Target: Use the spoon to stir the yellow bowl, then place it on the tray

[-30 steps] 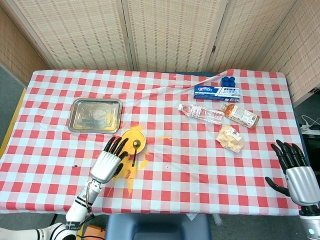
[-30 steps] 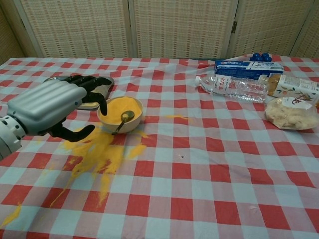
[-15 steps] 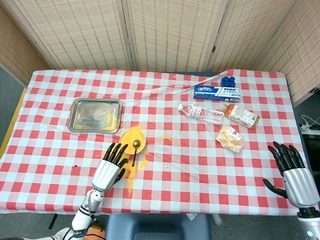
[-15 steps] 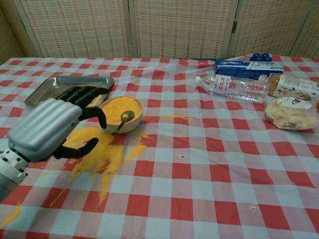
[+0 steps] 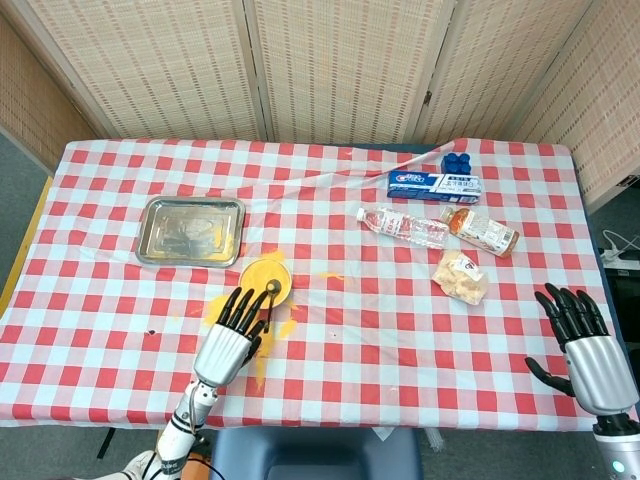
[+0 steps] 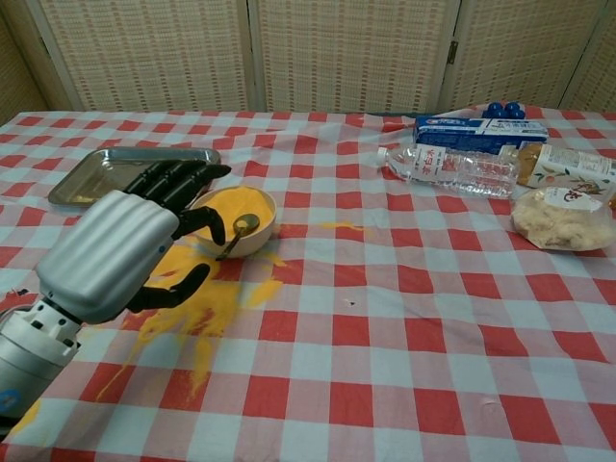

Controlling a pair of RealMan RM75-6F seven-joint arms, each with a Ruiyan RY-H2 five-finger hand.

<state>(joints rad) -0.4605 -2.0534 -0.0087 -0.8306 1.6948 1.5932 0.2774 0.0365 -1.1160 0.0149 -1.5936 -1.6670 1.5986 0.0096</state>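
The yellow bowl [image 5: 268,275] stands on the checked cloth just right of and below the metal tray [image 5: 191,230]. In the chest view the spoon [image 6: 234,236] leans in the bowl [image 6: 252,207], its scoop on the yellow filling and its handle over the near rim. My left hand [image 5: 231,337] hovers in front of the bowl with its fingers spread, holding nothing. In the chest view the left hand [image 6: 120,252] covers the bowl's left rim. The tray [image 6: 106,168] is bare apart from yellow smears. My right hand [image 5: 586,343] is open at the table's near right edge, far from the bowl.
Yellow powder [image 6: 197,298] is spilled on the cloth in front of the bowl. At the back right lie a water bottle [image 5: 403,226], an orange-capped bottle [image 5: 482,230], a blue box [image 5: 434,184] and a snack bag [image 5: 460,277].
My left hand has drifted right and back toward the table's near edge, still holding nothing. The right hand stayed at the same height. Bowl and spoon have not moved.
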